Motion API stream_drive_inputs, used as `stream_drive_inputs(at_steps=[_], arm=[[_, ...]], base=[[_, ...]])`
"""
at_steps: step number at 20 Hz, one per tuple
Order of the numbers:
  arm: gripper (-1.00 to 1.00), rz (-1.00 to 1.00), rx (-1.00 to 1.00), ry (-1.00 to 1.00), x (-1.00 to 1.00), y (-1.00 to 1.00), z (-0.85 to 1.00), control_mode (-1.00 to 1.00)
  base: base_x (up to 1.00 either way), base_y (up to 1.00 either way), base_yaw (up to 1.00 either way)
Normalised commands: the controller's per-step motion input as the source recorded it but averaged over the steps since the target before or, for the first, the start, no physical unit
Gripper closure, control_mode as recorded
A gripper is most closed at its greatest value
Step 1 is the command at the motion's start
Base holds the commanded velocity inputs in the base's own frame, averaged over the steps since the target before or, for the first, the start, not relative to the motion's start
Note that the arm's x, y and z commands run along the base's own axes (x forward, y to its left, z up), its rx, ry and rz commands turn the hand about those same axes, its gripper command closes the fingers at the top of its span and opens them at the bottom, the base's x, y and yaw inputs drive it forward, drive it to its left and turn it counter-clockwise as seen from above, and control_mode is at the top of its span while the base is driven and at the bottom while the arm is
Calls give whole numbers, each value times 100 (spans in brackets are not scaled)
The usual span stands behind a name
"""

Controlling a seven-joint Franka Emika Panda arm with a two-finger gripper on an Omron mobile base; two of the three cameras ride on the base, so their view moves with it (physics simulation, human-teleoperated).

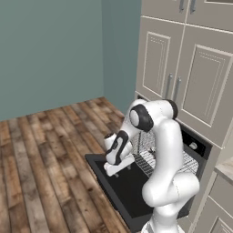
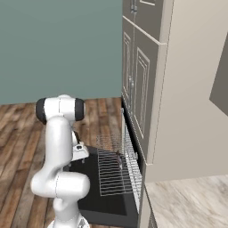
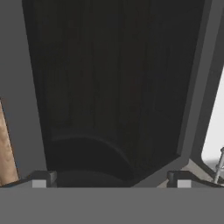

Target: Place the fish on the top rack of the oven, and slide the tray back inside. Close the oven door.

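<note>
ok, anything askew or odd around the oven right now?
Nothing damaged or spilled. The oven door lies fully open, and the wire rack is pulled out over it with a small dark fish on it. The open claw hangs above the door.

The oven door is dropped flat open, a big black panel sitting low in the lower middle of the left base view, just above the wood plank floor. Above it the top rack, a silver wire grid, is pulled out of the oven over the door. Something small and dark lies on the rack's wires near the middle of the right base view, too tiny to make out.
</note>
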Motion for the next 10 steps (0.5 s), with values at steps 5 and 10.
stream_drive_inputs(at_steps=[5,10], arm=[[-100,-1,-5,0,20,-18,-22,-100],[-100,-4,-6,0,25,-23,-21,-100]], base=[[0,0,0],[0,0,0]])
